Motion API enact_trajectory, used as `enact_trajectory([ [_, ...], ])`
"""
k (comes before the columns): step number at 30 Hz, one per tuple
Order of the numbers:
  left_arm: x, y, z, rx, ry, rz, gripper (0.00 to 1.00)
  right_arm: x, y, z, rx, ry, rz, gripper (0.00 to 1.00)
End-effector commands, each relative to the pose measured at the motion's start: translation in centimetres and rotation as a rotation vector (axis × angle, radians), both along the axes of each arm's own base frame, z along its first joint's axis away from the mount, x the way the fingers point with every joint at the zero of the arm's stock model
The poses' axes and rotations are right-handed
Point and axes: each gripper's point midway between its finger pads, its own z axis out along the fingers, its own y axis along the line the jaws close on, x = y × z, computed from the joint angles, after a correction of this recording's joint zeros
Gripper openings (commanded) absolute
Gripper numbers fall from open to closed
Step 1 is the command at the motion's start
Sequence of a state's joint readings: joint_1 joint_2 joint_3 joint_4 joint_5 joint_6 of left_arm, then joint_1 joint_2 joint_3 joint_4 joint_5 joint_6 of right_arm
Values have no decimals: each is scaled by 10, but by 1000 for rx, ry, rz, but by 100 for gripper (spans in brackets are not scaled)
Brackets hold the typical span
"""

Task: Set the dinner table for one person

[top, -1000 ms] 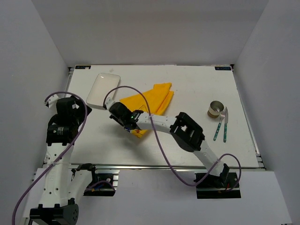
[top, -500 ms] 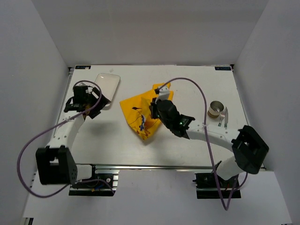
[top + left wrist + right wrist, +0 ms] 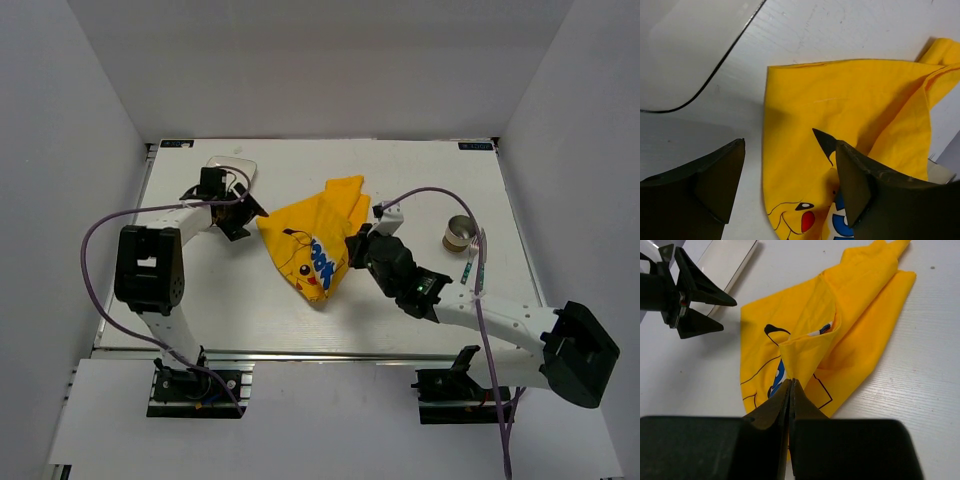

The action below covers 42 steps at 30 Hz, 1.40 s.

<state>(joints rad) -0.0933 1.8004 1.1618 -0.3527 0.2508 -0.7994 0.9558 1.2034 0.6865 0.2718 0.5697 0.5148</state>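
The yellow Pikachu-printed placemat [image 3: 318, 238] lies crumpled and partly folded on the white dinner table [image 3: 420, 175]. My right gripper [image 3: 353, 246] is shut on a raised fold of the cloth, seen pinched at the fingertips in the right wrist view [image 3: 791, 383]. My left gripper [image 3: 250, 213] is open just above the cloth's left corner. In the left wrist view its fingers [image 3: 710, 180] straddle the placemat's left edge [image 3: 840, 95] without touching it. The left gripper also shows in the right wrist view [image 3: 687, 294].
A white rectangular plate [image 3: 228, 170] lies at the back left, just behind the left gripper; it also shows in the left wrist view [image 3: 685, 45]. A metal cup [image 3: 460, 233] stands at the right, with a fork and knife [image 3: 476, 262] beside it.
The left gripper moved right from the plate to the cloth's left corner. The right gripper pulled its fold rightward and upward, opening the cloth so the Pikachu print shows.
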Motion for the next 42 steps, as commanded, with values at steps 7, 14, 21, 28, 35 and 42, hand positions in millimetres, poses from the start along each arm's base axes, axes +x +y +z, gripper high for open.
enact_trajectory([
  [7,23,-9,-19,93,57,26,71,-4,-19,19,83,-48,-59,0],
  [14,13,-13,-47,150,146,22,53,-4,-35,30,112,-77,-114,0],
  [21,16,-21,-66,149,195,-17,1,-7,-42,40,144,-92,-119,0],
  [28,38,-31,26,85,-13,-26,0,0,-48,76,159,-140,-133,0],
  [35,52,-30,235,30,-390,8,0,3,-102,200,178,-292,-289,0],
  [42,29,16,379,-38,-712,296,0,5,-145,295,50,-391,-439,0],
])
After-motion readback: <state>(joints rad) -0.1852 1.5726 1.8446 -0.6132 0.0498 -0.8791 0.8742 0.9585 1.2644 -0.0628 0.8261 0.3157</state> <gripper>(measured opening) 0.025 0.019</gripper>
